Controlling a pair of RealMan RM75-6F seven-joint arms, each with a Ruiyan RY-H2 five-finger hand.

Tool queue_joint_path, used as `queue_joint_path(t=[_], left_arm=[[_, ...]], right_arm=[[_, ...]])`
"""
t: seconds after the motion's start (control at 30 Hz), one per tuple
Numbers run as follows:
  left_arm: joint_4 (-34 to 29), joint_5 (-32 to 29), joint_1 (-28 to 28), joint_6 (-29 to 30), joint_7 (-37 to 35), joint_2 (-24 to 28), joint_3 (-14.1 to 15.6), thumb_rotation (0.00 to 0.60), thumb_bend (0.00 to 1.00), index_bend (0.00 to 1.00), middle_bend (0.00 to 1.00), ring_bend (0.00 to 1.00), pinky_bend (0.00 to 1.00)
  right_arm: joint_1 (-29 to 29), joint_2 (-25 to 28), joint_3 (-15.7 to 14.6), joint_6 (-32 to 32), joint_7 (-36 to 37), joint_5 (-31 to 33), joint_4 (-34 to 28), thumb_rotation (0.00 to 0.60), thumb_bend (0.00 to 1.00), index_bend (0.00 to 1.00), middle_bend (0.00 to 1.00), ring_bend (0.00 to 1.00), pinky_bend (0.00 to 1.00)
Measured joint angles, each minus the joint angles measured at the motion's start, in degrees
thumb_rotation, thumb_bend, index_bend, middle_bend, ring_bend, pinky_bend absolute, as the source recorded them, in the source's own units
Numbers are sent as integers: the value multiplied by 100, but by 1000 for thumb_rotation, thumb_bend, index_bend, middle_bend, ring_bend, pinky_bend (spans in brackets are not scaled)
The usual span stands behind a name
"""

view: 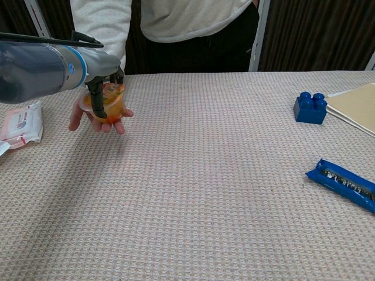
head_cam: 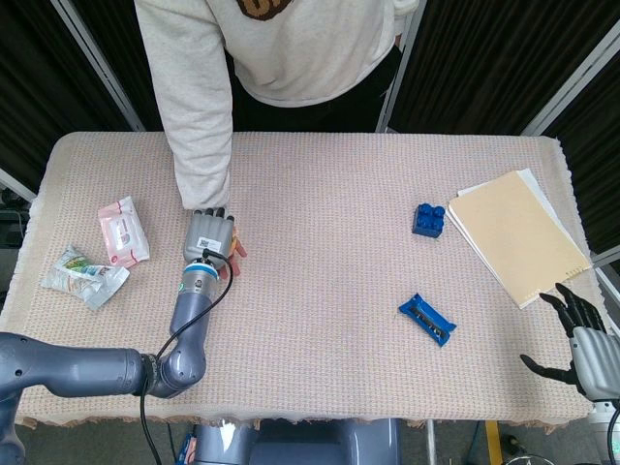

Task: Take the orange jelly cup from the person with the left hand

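The left robot hand (view: 101,82) closes its fingers around the orange jelly cup (view: 109,103) on the person's palm (view: 96,120), apparently gripping; next, lift it clear.

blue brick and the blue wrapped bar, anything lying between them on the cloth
Nothing: in the head view the stretch of tablecloth between the blue brick and the blue wrapped bar is bare. The chest view shows the same bare gap.
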Motion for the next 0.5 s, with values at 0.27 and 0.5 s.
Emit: queue_joint_path(t=[0.27, 0.5], left_arm=[[130, 738, 145, 134, -550, -133, 121, 600, 605, 791, 568, 532, 558], [-57, 1448, 366, 292, -1011, -73, 245, 600, 614, 803, 578, 539, 562]], right_arm=[[-15, 8, -1, 27, -28, 1, -27, 600, 74, 147, 0, 0, 0], [-34, 11, -2, 70, -44, -21, -22, 600, 74, 147, 0, 0, 0]])
